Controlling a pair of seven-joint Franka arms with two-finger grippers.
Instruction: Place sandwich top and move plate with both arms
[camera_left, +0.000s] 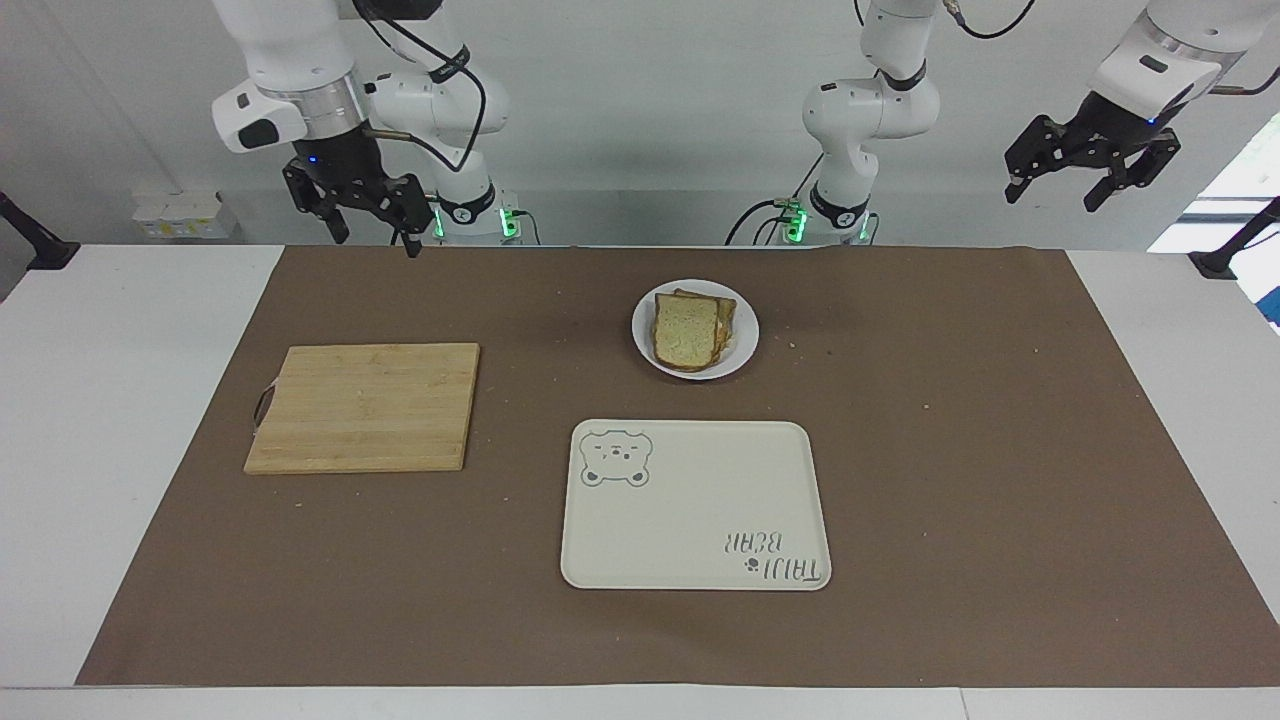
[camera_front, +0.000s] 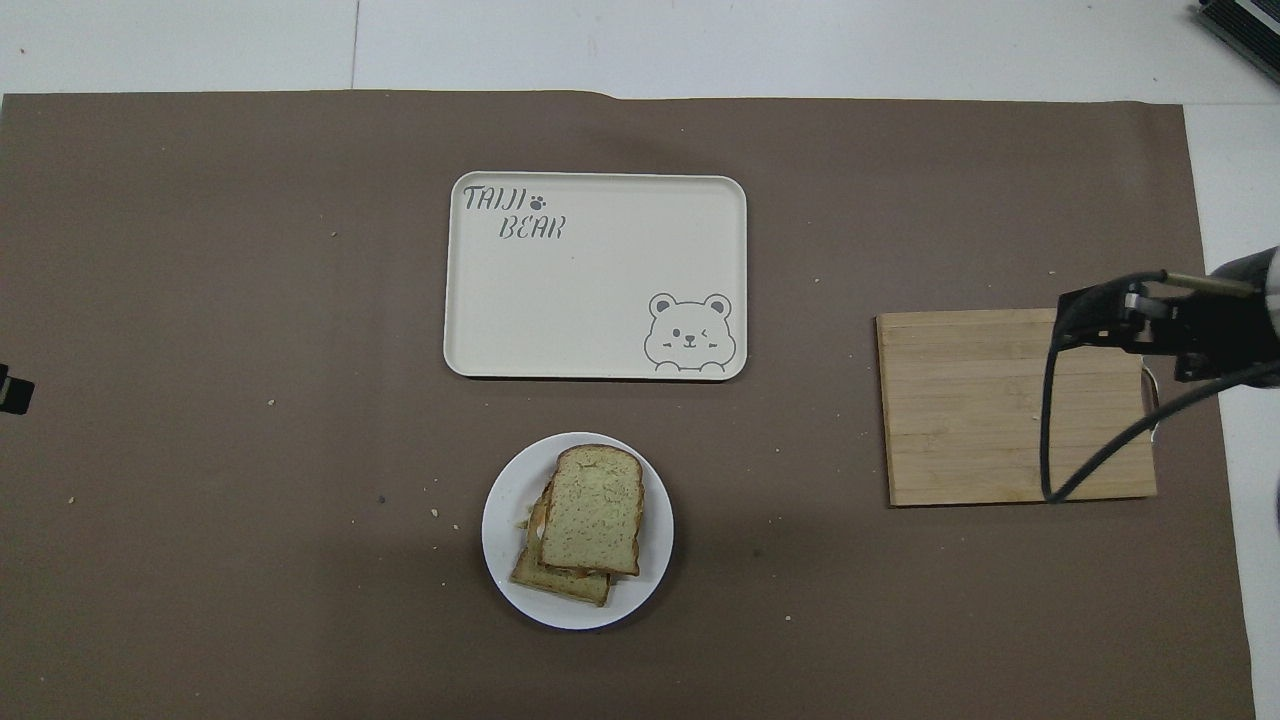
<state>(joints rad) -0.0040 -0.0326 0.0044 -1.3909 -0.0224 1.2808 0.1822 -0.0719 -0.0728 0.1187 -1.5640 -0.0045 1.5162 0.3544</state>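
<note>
- Two grippers show in the facing view. I see the right gripper (camera_left: 368, 222) raised over the brown mat's edge nearest the robots, at the right arm's end, with its black fingers spread and nothing between them.
- I see the left gripper (camera_left: 1090, 172) high over the white table at the left arm's end, fingers also spread and empty; this arm waits.
- One round white plate (camera_left: 741, 345) lies on the mat (camera_left: 1000, 450), smooth and glossy. On it the sandwich top (camera_left: 684, 329), a flat slice with porous crumb and brown crust, rests on a stack of other slices, a little shifted.
- One cream tray (camera_left: 690, 520), rectangular with rounded corners and a bear drawing, lies farther from the robots than the plate, apart from it.
- One wooden cutting board (camera_left: 365, 407), with straight grain, lies toward the right arm's end. Bare mat is between it and the plate.
- From overhead, one plate (camera_front: 505, 520) carries the sandwich top (camera_front: 592, 508), with bare mat on all sides and small crumbs scattered there.
- One tray (camera_front: 600, 290) and one board (camera_front: 980, 420) lie flat; the right gripper's (camera_front: 1160, 328) black body overlaps the board's outer edge, and its fingers I cannot tell here.
</note>
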